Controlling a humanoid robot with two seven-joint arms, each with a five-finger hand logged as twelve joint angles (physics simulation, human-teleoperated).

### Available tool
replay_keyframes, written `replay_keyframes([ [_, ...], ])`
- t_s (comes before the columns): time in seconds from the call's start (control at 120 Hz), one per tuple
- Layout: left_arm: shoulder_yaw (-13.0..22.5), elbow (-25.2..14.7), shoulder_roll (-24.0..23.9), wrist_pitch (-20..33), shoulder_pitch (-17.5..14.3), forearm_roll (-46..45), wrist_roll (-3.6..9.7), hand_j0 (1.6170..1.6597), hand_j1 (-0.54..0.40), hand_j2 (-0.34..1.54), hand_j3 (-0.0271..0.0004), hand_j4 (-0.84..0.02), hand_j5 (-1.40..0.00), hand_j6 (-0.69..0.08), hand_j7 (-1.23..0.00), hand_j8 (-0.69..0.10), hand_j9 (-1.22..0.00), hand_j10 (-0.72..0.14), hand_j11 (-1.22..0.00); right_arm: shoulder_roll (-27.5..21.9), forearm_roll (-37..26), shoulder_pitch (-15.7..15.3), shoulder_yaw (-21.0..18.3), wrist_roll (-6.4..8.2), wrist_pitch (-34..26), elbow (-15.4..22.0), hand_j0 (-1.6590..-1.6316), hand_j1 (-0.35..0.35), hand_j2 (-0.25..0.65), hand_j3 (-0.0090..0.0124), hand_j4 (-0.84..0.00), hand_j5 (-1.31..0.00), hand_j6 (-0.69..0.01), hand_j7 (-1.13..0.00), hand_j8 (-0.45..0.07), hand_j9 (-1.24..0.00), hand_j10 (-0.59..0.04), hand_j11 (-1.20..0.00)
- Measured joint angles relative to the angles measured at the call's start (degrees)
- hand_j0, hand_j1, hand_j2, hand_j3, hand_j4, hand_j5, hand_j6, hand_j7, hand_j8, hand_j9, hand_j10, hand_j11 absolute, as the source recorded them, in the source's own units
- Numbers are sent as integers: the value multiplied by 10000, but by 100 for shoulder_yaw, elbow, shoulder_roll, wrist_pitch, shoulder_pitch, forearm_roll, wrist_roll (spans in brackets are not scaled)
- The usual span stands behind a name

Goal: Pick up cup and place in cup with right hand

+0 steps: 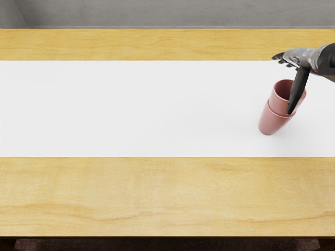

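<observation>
Head view: the right hand (308, 58) hangs open, apparently holding nothing, thumb slanting down across the upper cup (277, 103); beneath the palm, that cup sits inside the lower cup (271, 124). Nesting looks done to me; next, ease the thumb clear without tipping them

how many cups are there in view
2 cups: the upper one sits inside the lower one, forming a stack on the white strip toward the right of the picture, partly behind the right hand's thumb.
</observation>
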Motion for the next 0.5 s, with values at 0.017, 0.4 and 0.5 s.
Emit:
replay_keyframes([
  [0.017,0,0,0,0,15,0,0,16581,3491,0,0,-5,-1,-6,0,-5,0,-4,0,0,1,3,1,0,1,0,-16580,-3450,-7,0,-88,-77,-101,-70,-90,-75,-81,-74],
  [0.4,-42,0,0,0,409,0,0,16581,3491,1,0,-5,-1,-6,-1,-6,0,-4,0,-172,880,-82,1314,0,200,470,-16581,-3491,3,0,-44,-16,-60,-11,-49,-14,-37,-13],
  [0.5,-43,0,0,0,409,0,0,16581,3491,1,0,-5,-1,-6,-1,-6,0,-4,0,-90,1408,-171,1720,0,426,707,-16581,-3491,3,0,-37,-11,-51,-7,-42,-10,-31,-9],
])
